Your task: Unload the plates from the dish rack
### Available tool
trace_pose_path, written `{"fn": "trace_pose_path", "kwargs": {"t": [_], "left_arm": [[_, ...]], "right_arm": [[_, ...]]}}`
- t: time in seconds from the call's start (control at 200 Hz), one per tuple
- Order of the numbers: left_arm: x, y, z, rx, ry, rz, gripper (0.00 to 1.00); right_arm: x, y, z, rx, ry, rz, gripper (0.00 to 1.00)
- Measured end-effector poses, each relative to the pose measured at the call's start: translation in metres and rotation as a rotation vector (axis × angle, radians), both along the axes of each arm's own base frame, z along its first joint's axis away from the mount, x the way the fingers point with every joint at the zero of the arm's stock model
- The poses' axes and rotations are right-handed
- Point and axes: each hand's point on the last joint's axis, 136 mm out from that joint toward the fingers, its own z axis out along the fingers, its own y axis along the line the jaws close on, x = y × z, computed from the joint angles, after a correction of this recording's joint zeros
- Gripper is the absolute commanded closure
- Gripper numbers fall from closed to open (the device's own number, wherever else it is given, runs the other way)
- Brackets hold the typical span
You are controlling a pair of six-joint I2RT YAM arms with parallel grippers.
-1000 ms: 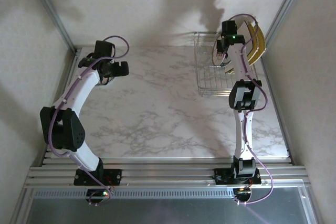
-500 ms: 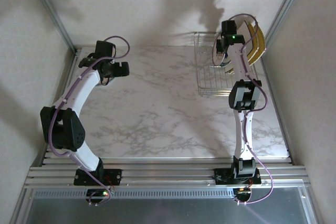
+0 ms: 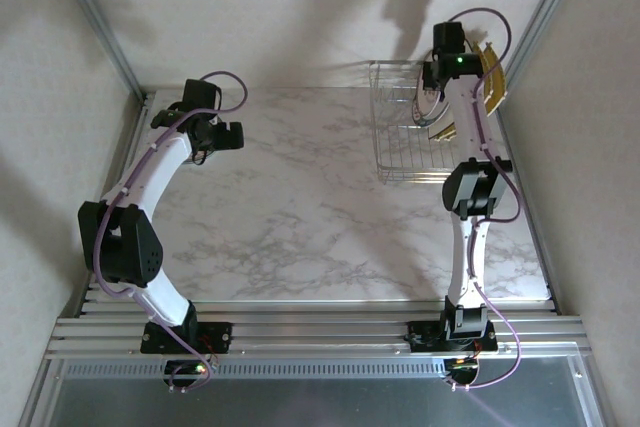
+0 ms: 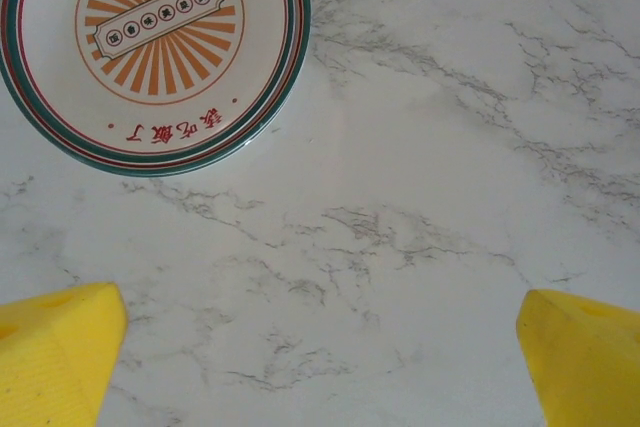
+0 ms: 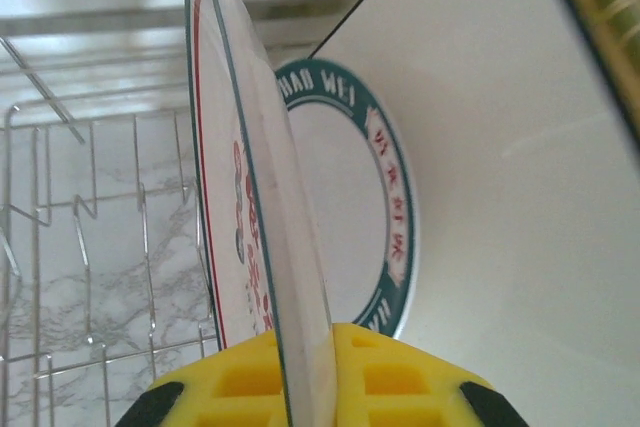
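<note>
My right gripper [image 5: 310, 347] is shut on the rim of a small round white plate [image 5: 245, 197] with a dark patterned rim. The plate is seen edge-on and upright above the wire dish rack [image 5: 90, 247]. Behind it stand another round plate with a teal rim [image 5: 385, 237], a large white square plate [image 5: 500, 147] and a yellow grid plate [image 5: 600, 7]. In the top view the right gripper [image 3: 436, 82] hangs over the rack [image 3: 400, 152]. My left gripper [image 4: 320, 367] is open over bare marble, and a round plate with an orange sunburst [image 4: 150, 47] lies flat just beyond it.
The rack stands at the back right of the marble table [image 3: 300, 207], close to the right wall. The yellow plates [image 3: 492, 82] lean at its far right end. The left gripper [image 3: 228, 133] hovers at the back left near the frame post.
The right arm has risen and moved back, lifting the gripped round plate higher over the rack. The left arm has barely moved.
</note>
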Motion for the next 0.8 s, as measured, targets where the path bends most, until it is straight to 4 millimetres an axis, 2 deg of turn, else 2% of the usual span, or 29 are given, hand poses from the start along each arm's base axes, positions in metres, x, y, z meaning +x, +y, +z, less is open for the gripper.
{"fn": "trace_pose_path", "kwargs": {"t": [0.13,0.375,0.581,0.796], "left_arm": [[-0.002,0.0,-0.001,0.001,0.008,0.0,0.0],[-0.002,0.0,-0.001,0.004,0.01,-0.003,0.0],[-0.002,0.0,-0.001,0.004,0.01,-0.003,0.0],[-0.001,0.0,-0.001,0.002,0.006,-0.004,0.01]], "right_arm": [[-0.015,0.003,0.03,-0.007,-0.039,0.004,1.0],[-0.049,0.019,0.07,-0.011,-0.071,0.051,1.0],[-0.083,0.036,0.076,0.071,-0.049,0.111,1.0],[-0.117,0.07,0.064,0.296,-0.02,0.21,1.0]]}}
